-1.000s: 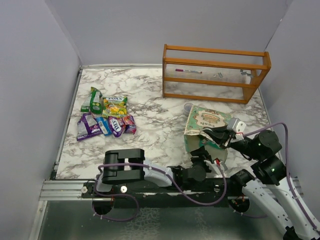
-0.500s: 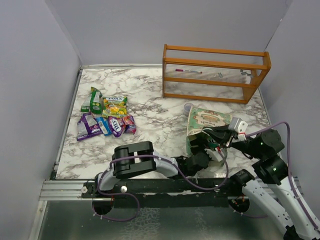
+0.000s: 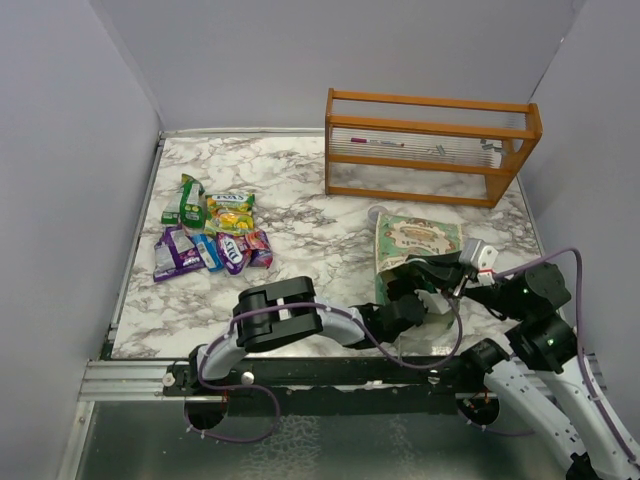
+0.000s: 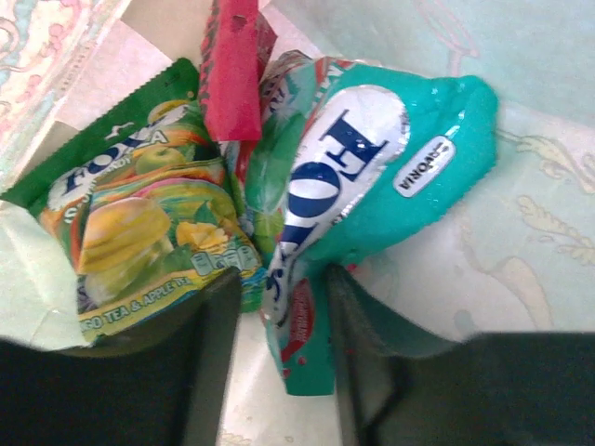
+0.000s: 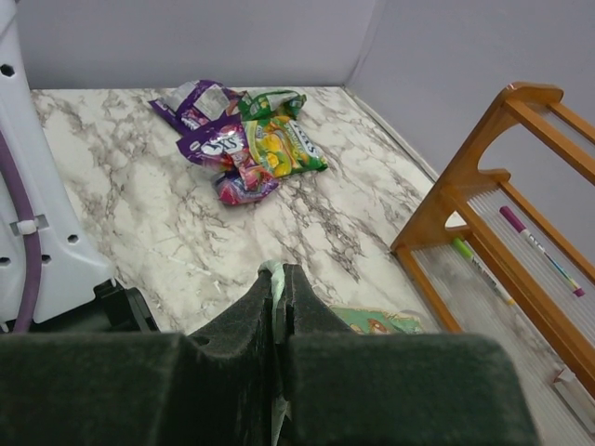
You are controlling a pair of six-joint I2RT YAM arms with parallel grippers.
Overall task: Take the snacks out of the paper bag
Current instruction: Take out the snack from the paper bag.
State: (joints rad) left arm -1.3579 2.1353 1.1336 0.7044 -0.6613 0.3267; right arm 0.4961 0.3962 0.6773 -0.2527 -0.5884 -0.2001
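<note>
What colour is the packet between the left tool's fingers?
Teal packet, white-and-blue label; left wrist view shows it best.

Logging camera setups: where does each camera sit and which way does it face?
Top external: above and behind the bases, looking down on the white marble table; both arms show.
Left wrist: on the left arm, looking into the pale mint-green paper bag at a teal glossy packet, between the fingers of the left gripper.
Right wrist: on the right arm, looking across the table; right gripper pinches the bag's edge.
Shared: top and right wrist both show the orange wooden rack.
</note>
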